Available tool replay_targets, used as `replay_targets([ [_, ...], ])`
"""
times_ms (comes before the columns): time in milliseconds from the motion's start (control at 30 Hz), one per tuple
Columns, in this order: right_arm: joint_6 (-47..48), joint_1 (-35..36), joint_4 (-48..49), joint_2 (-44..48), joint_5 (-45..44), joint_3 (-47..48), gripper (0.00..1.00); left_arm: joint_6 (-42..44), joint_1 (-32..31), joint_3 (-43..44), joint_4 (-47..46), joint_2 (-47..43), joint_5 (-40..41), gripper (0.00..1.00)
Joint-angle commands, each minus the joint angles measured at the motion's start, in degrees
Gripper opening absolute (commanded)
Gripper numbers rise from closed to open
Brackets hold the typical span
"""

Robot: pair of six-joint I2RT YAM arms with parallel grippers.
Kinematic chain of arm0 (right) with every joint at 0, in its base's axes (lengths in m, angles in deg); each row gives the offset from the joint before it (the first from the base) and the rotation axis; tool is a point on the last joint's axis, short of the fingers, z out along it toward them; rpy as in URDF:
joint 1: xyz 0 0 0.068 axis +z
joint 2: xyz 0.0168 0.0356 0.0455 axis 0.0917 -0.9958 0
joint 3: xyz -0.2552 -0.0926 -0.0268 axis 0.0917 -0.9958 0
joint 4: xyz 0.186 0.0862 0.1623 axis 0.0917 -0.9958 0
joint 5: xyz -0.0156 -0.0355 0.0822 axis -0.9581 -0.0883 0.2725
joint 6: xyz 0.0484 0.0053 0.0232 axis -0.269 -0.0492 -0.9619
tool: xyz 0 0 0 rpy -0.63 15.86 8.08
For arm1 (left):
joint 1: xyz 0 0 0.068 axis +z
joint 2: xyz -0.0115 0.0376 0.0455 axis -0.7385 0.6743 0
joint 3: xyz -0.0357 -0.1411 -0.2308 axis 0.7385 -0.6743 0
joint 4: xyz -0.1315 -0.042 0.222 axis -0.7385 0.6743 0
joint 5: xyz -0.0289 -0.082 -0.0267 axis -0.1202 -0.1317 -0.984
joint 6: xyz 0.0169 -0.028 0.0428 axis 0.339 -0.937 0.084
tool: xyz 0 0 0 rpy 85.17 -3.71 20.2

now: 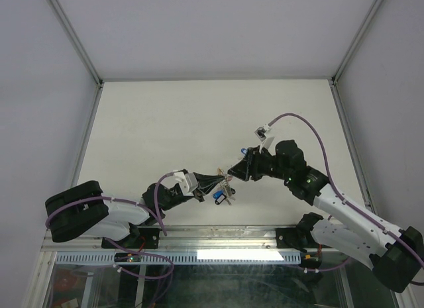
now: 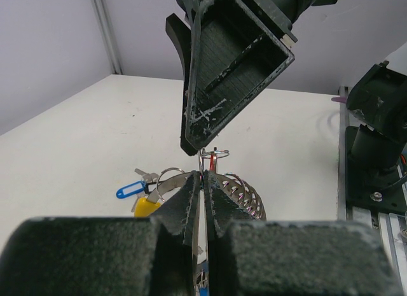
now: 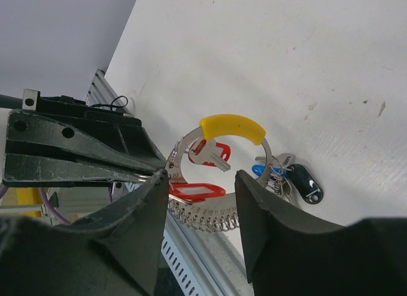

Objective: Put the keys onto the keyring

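The keyring (image 3: 184, 145) is a silvery hoop with a yellow section (image 3: 232, 127) and a numbered, looped band. My left gripper (image 2: 203, 181) is shut on its metal band and holds it upright; it also shows in the top view (image 1: 209, 185). My right gripper (image 3: 202, 176) is open, one finger on each side of the ring's lower part, just above it in the top view (image 1: 234, 170). Two red-tagged keys (image 3: 197, 192) hang on the ring. A blue-tagged key (image 3: 262, 171) and a black-tagged key (image 3: 306, 184) hang by its far side. The blue tag (image 2: 130, 191) also shows in the left wrist view.
The white table (image 1: 199, 122) has grey walls at the back and sides. A metal rail (image 1: 218, 235) runs along the near edge, close under the ring. A small blue key tag shows beside the right gripper.
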Motion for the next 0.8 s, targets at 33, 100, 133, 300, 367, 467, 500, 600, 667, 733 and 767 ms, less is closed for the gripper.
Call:
replay_targets([
  [33, -0.6, -0.1, 2.7, -0.8, 1.7, -0.3, 0.49, 0.4, 0.2, 1.0, -3.5, -1.4, 0.8, 0.00],
  [100, -0.6, -0.1, 2.8, -1.0, 1.8, -0.5, 0.49, 0.5, 0.2, 1.0, -3.3, -1.4, 0.9, 0.00],
  [133, -0.6, -0.1, 2.8, -1.1, 1.8, -0.7, 0.49, 0.4, 0.2, 1.0, -3.3, -1.4, 0.8, 0.00],
  [300, -0.7, -0.1, 3.3, -1.3, 2.4, -1.2, 0.49, 0.7, 0.2, 1.3, -2.6, -1.6, 0.7, 0.00],
  [367, -0.8, -0.1, 3.5, -1.5, 2.7, -1.4, 0.49, 0.8, 0.2, 1.4, -2.3, -1.4, 0.7, 0.00],
  [467, -0.8, -0.1, 3.7, -1.6, 2.8, -1.5, 0.49, 1.0, 0.2, 1.6, -1.8, -1.4, 0.5, 0.00],
  [500, -0.8, -0.1, 3.7, -1.4, 2.7, -1.5, 0.49, 1.0, 0.2, 1.7, -1.8, -1.4, 0.5, 0.00],
  [600, -0.8, -0.1, 4.1, -1.0, 2.6, -1.6, 0.49, 1.0, 0.2, 1.7, -1.6, -1.3, 0.5, 0.00],
  [667, -0.9, -0.1, 4.5, -1.1, 2.9, -1.6, 0.49, 1.0, 0.2, 1.7, -1.5, -1.2, 0.5, 0.00],
  [733, -1.0, -0.1, 4.8, -1.0, 3.1, -1.6, 0.49, 1.1, 0.2, 1.8, -1.3, -1.1, 0.5, 0.00],
  [767, -1.0, -0.1, 5.0, -0.7, 3.1, -1.7, 0.49, 1.1, 0.2, 1.8, -1.3, -1.1, 0.5, 0.00],
])
